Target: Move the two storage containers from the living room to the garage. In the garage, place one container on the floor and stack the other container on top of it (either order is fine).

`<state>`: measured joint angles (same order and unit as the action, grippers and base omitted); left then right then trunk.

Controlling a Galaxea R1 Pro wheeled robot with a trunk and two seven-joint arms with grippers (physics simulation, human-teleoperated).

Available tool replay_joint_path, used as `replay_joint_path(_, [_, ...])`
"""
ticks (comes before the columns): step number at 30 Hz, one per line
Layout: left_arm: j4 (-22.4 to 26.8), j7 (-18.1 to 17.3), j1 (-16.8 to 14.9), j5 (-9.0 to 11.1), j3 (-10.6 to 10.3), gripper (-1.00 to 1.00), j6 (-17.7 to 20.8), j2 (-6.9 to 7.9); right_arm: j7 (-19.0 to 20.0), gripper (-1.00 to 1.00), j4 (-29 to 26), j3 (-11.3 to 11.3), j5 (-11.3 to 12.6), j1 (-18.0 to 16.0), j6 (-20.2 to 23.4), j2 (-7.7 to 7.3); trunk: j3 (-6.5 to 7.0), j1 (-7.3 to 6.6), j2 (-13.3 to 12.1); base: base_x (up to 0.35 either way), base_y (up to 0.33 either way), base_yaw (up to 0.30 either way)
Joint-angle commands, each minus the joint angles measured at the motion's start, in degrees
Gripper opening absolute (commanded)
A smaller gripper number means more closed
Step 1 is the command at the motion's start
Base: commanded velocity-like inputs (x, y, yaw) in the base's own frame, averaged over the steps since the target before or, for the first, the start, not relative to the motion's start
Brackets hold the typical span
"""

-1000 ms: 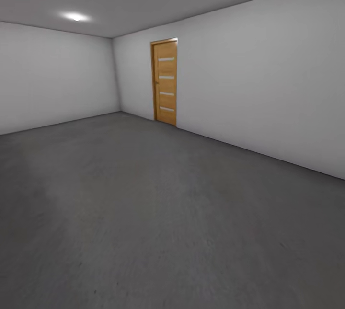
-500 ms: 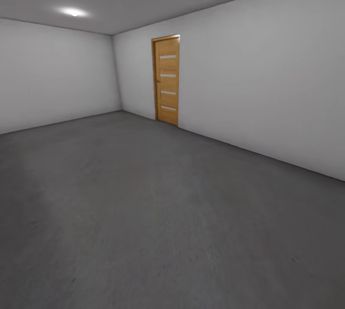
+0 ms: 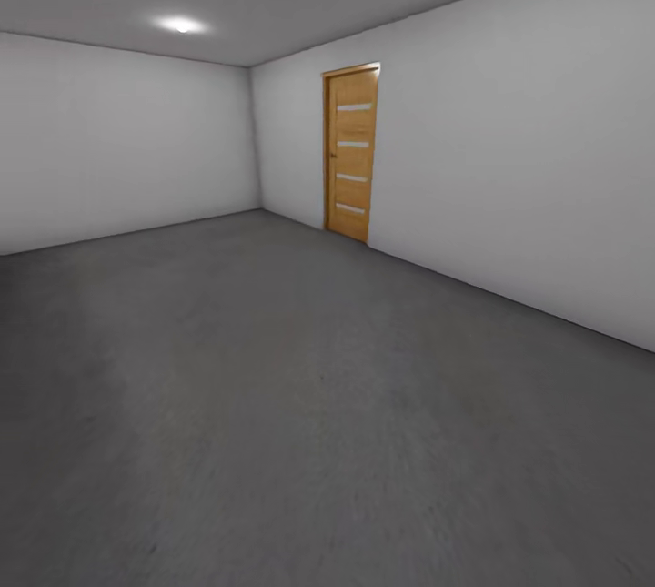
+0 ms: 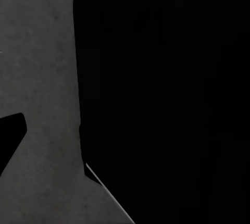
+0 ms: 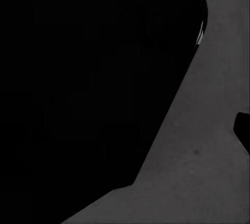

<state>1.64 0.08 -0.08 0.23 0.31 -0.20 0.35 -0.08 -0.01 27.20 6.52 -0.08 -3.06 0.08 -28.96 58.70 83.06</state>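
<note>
Inspection finds the robot inside the garage, identified by plain pale grey walls (image 3: 509, 141), a dark grey concrete floor (image 3: 273, 387) and a wooden plank door (image 3: 351, 153) set in the wall on the right side of the head view. That door serves as the reference landmark: a ceiling light (image 3: 182, 25) sits high and away from it toward the room's centre, and the floor runs out from the door's foot toward the camera. No orange-red storage container stands on the floor in front of the door or along the wall beside it, so no placement or stack is evidenced here, and where the two containers are cannot be told from these pictures. Both wrist views look down on speckled concrete past large black shapes (most likely the robot's own body, though too dark to identify). Neither view resolves fingers clearly, so whether either gripper is spread or closed, or has hold of anything, cannot be told. Judgement on progress: the destination room is reached, but neither container is confirmed delivered; setting one on the concrete and stacking the second on it appear to remain outstanding.
</note>
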Motion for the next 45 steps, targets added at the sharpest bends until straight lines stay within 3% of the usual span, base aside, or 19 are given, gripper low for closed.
replay_joint_path(1, [0.03, 0.01, -0.01, 0.03, 0.03, 1.00, 0.00, 0.00, -0.01, 1.00, 0.01, 0.48, 0.60, -0.01, -0.18, 0.00, -0.04, 0.03, 0.02, 0.319, 0.000, 0.030])
replay_joint_path(45, [0.03, 0.01, -0.01, 0.12, 0.04, 1.00, 0.19, 0.02, -0.01, 1.00, 0.01, 0.48, 0.60, -0.01, -0.17, 0.00, -0.04, 0.03, 0.02, 0.319, 0.000, 0.001])
